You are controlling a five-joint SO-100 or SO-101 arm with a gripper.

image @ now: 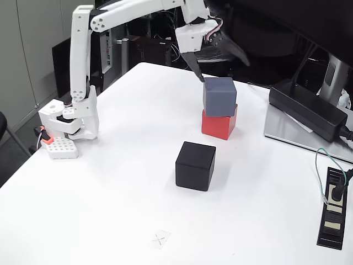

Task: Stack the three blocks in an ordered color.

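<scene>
Grey block (219, 96) sat on red block (219, 122), turned slightly askew to it. Black block (195, 165) stood alone on white table (138, 143), nearer the camera, apart from the stack. Gripper (199, 74) hung at grey block's upper left corner; two dark fingers visible, jaws open

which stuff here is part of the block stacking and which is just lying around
Part of the job: grey block sitting on the red block; black block alone on the table; gripper by the grey block.
Just lying about: power adapter; power strip at the right edge.
</scene>
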